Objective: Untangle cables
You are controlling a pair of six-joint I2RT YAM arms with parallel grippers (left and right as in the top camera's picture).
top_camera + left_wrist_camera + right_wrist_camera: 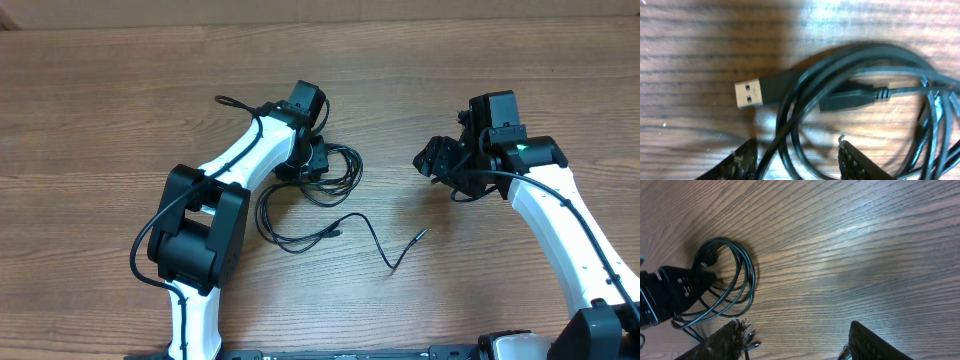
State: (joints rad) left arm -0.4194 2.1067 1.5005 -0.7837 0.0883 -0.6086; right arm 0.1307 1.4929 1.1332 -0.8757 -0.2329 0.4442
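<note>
A: Where left gripper (pixel 797 156) hangs, jaws apart, cables (pixel 335 172) lie looped on desk (pixel 500 60): thin, black.
B: Orientation?
A: USB plug (pixel 749 93) points left in left wrist view, long axis horizontal. Right gripper (pixel 795 330) spread wide, empty.

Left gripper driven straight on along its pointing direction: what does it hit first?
Most likely the cables: strands run between the left gripper's open jaws, just ahead. The table lies right behind them, though depth is hard to judge.
</note>
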